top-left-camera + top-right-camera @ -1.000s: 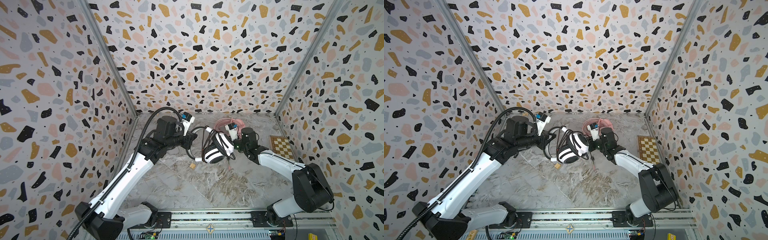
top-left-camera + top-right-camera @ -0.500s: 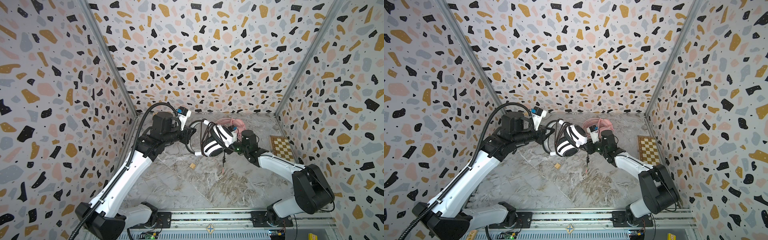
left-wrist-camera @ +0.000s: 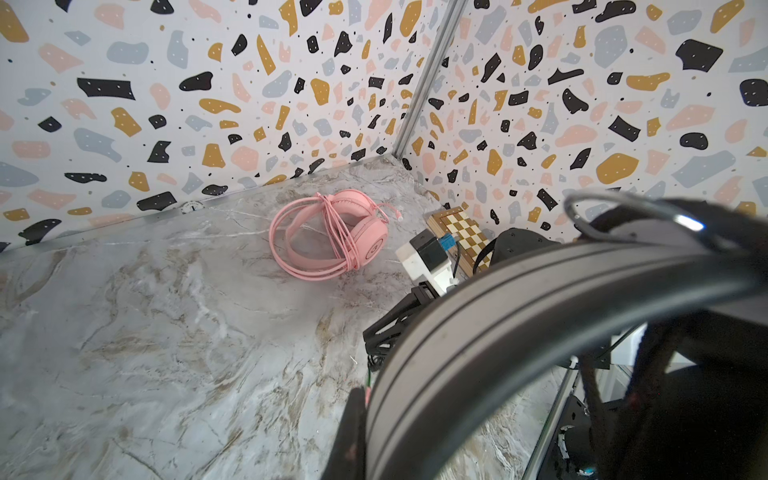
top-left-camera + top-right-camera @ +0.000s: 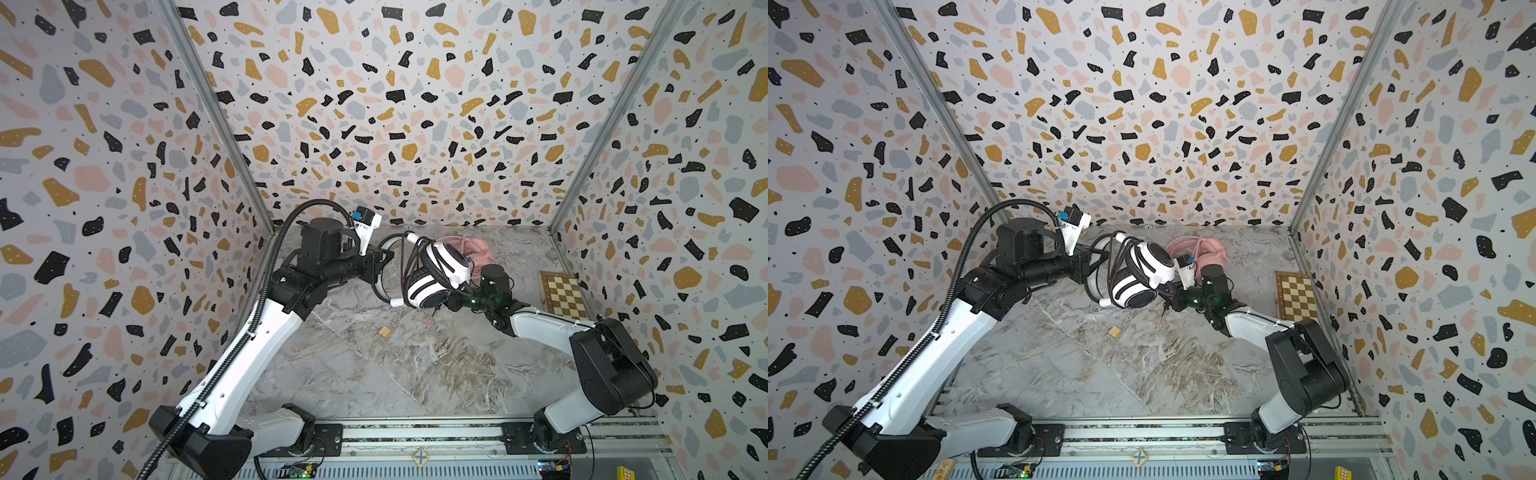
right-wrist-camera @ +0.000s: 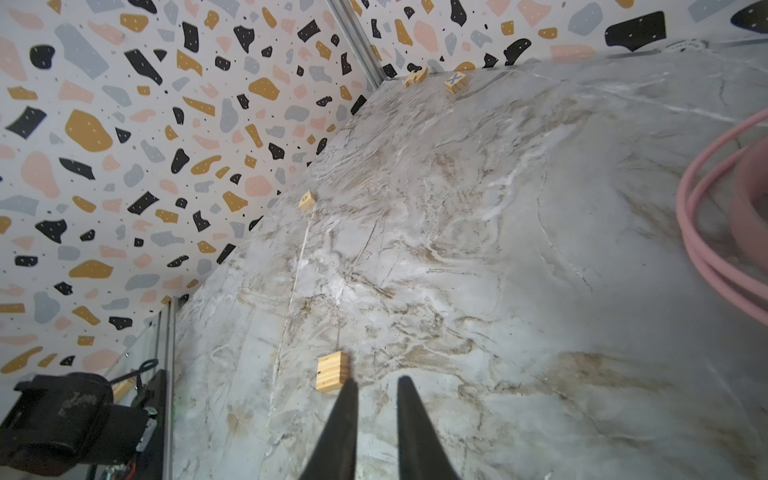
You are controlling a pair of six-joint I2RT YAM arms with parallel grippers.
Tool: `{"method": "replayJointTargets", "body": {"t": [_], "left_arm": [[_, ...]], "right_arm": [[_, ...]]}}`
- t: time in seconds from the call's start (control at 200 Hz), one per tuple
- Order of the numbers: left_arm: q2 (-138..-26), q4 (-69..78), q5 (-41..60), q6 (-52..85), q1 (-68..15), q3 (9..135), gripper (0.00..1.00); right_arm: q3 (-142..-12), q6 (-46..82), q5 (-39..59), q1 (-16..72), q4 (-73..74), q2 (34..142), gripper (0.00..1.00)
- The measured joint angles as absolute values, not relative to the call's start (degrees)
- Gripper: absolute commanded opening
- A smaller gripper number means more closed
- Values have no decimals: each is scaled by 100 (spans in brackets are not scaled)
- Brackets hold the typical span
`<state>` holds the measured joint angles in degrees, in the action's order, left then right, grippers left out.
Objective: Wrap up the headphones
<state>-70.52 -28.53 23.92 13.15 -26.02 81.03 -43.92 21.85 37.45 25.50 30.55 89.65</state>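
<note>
Lifted higher over the last second, the white over-ear headset with black pads (image 4: 445,262) (image 4: 1154,259) hangs clear of the tabletop in the left gripper (image 4: 380,261); that gripper's jaws are clamped tight on the black headband, which fills the left wrist view; black cable (image 4: 409,257) is wound in several strands across the band, and a loose end (image 4: 1160,318) dangles below the lower cup. The right gripper (image 5: 377,380) has narrowed; its fingers (image 5: 334,432) stand a slim gap apart with only marble seen between them, and in both top views it sits just beside the lower ear cup. An all-pink headset with its pink cable wrapped round it (image 3: 332,237) (image 4: 473,249) lies near the far edge, toward the far right corner; a wooden chequered board (image 4: 563,293) lies along the right edge; a small ridged wooden block (image 4: 385,332) (image 5: 331,371) sits near the middle of the grey, brown-veined marble tabletop (image 4: 415,374); terrazzo-patterned walls (image 4: 374,104) close in three sides.
</note>
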Motion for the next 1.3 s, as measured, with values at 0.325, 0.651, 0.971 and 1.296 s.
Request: {"method": "replayJointTargets", "body": {"t": [0.325,0.651,0.971,1.296], "left_arm": [[-7150,-2827,2344,1463,-2497,8158,0],[-7161,-2823,2324,1573,-2381,8158,0],[-7161,-2783,2324,1636,-2265,8158,0],[-7161,-2788,1973,1747,-2156,8158,0]], "right_arm": [[-4069,2456,3918,2550,3581,9021,27],[-3677,2891,4097,2552,4342,9227,20],[-3428,3105,4209,2552,4827,9249,13],[-3350,3188,4235,2552,5006,9240,5]]}}
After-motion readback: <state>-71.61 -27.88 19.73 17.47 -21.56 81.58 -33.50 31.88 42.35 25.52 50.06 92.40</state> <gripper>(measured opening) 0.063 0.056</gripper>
